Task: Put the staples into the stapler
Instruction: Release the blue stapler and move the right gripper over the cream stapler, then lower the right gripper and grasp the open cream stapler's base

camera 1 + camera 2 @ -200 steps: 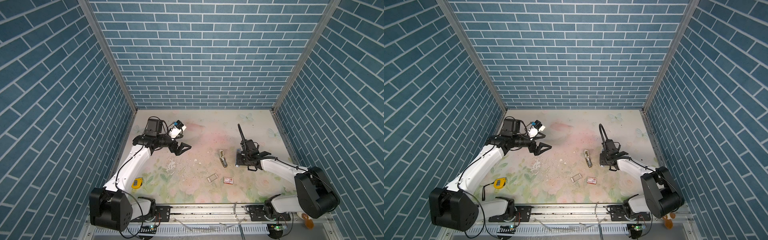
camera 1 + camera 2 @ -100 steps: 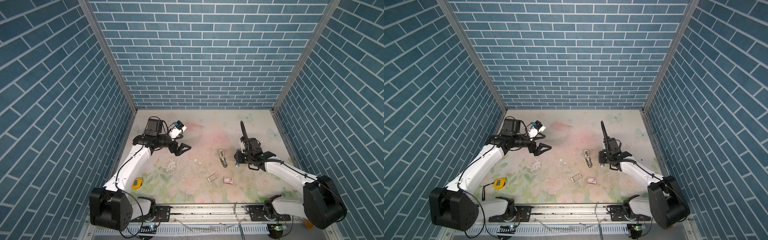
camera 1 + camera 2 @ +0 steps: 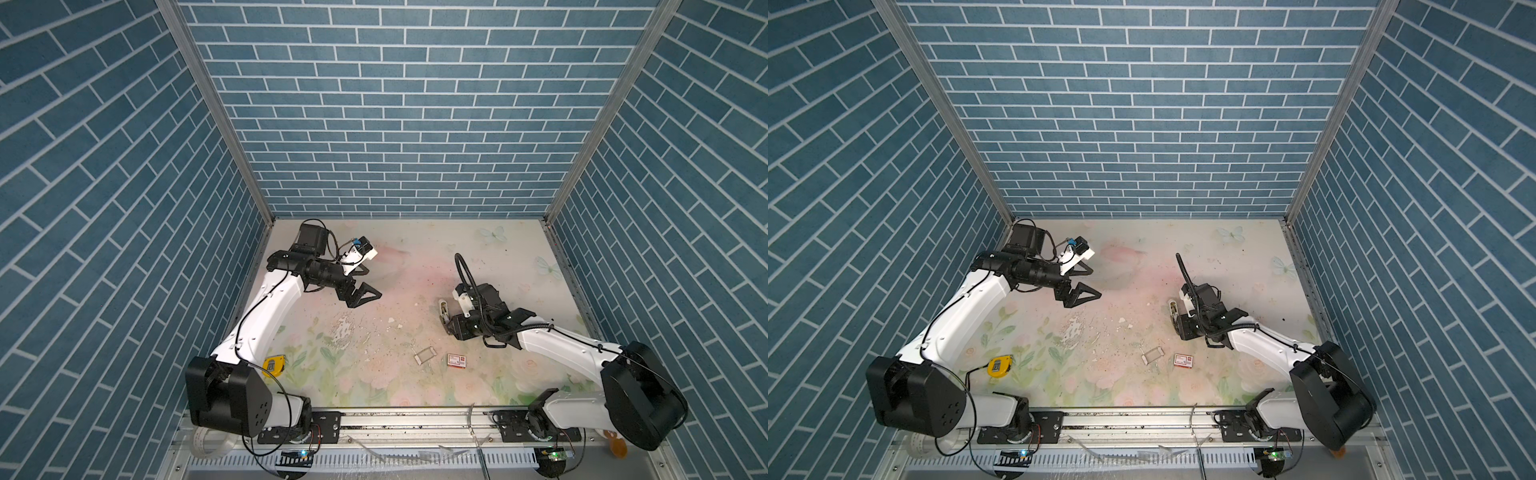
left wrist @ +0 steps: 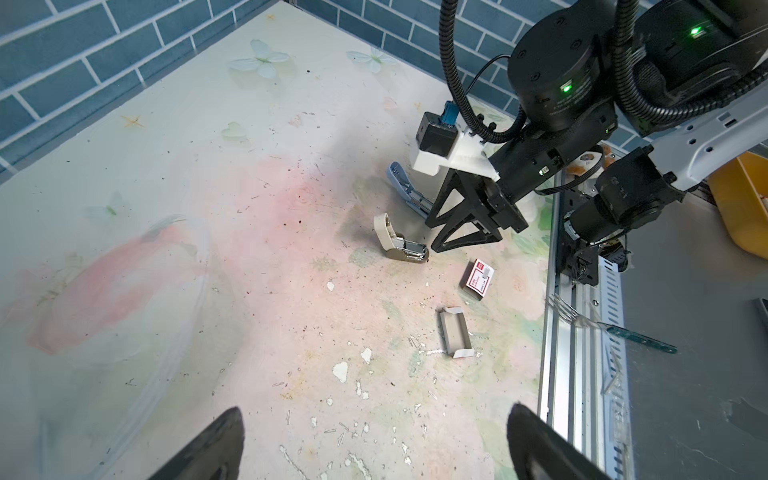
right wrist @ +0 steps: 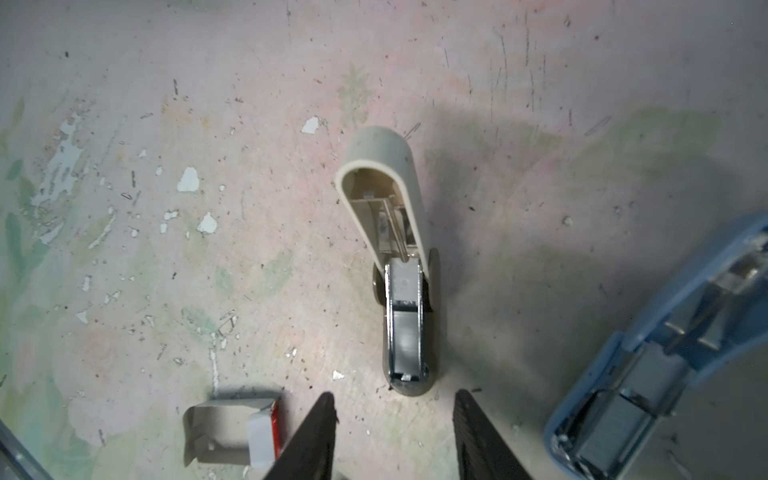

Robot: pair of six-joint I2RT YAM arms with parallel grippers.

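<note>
The small beige plastic stapler [image 5: 390,257] lies on the flowery table top [image 3: 374,386], right of the middle. You can see it in both top views [image 3: 443,309] [image 3: 1172,309]. Its lid is flipped open and stands up, leaning back. Its long side runs from the back wall toward the front rail. The hinge end is nearer the back wall. The front end points at the right gripper [image 5: 394,409].

Its shiny metal channel faces up. In it lies a flat silvery-grey block that looks like the staples [image 5: 405,336], lined up the same way as the stapler.

The right gripper is low, just beside the stapler's front end. Its jaws are partly open with nothing between them.

The left gripper [image 3: 361,293] hangs above the table on the left, well apart from the stapler. Its jaws are wide open and hold nothing.

A light blue plastic stapler [image 5: 665,353], also open, lies near the beige one. A small red-and-white cardboard box [image 3: 456,360] and an open grey cardboard tray [image 3: 425,355] lie nearer the front rail.
</note>
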